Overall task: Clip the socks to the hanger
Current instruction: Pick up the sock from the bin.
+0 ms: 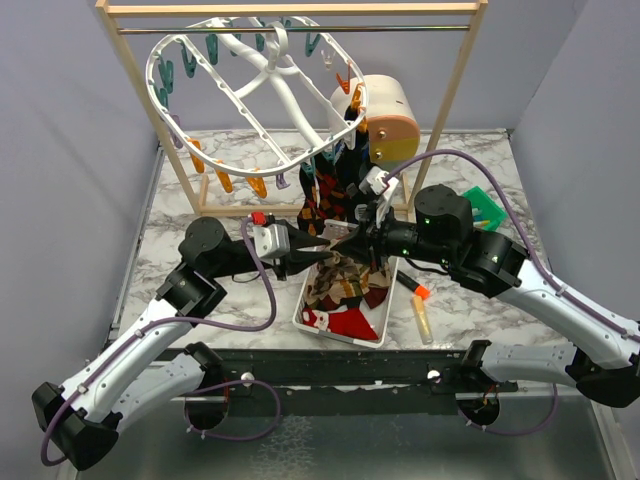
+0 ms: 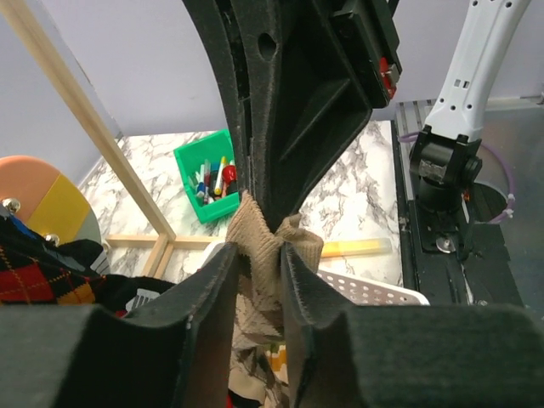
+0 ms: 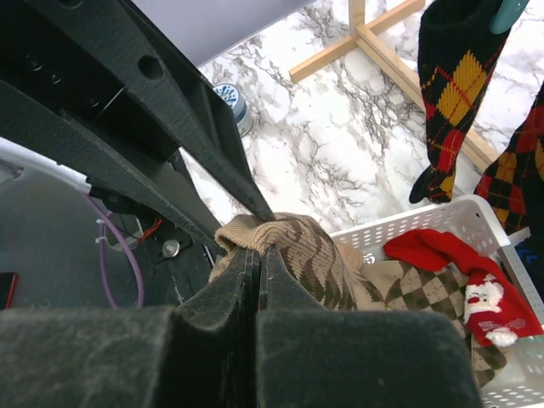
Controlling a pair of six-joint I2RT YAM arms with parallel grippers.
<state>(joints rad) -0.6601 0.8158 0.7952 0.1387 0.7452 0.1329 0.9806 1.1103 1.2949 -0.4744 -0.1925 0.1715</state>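
Handover above the white basket [image 1: 303, 318].

Top view: your left gripper [image 1: 318, 243] & right gripper [image 1: 352, 240] meet tip to tip, w/ a tan sock [image 1: 340, 265] btwn them. The hanger [image 1: 268, 72] hangs tilted from the wooden rack [image 1: 400, 8] behind. Argyle socks [image 1: 335, 190] are already clipped at its near rim.

Left wrist view: left pads [image 2: 204, 289] sit either side of the tan sock, fabric filling the gap. It looks like a grip still closing.

Right wrist view: right fingers are pinched shut on the same sock. A red sock [image 3: 463, 280] lies in the basket.

Step, I'd judge: sock about to be shared btwn both grippers, pre-clip. Next you'd lift it to a free clip; that needs one edge exposed & taut.
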